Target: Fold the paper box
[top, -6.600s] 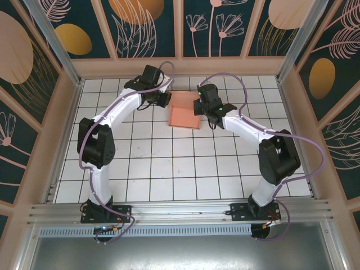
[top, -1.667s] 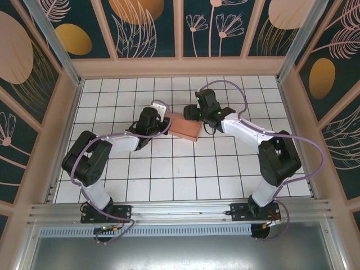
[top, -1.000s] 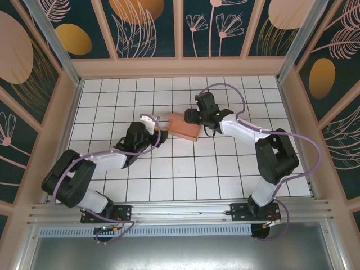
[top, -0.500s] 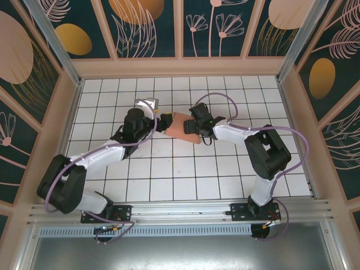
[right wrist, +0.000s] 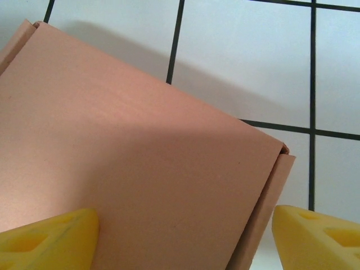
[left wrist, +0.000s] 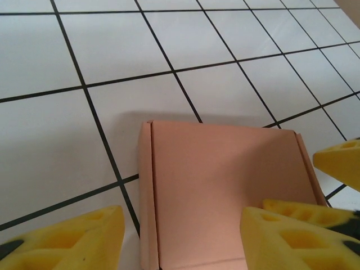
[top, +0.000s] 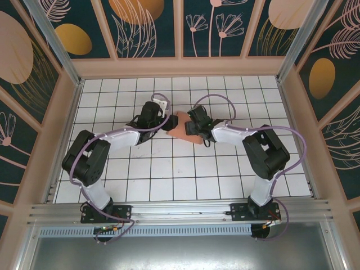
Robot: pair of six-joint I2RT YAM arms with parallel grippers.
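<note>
The paper box [top: 180,122] lies closed and flat on the white tiled bench [top: 169,174], nearer to the far edge than to the near one and about midway between the left and right edges. At its left side we see the left hand [left wrist: 180,225] with its yellow fingers [left wrist: 73,242] wide apart, one over the tile just beside the box and the other over the lid. The right hand [right wrist: 183,239] is at the opposite side, also wide, one finger over the lid and one past the box's edge.
</note>
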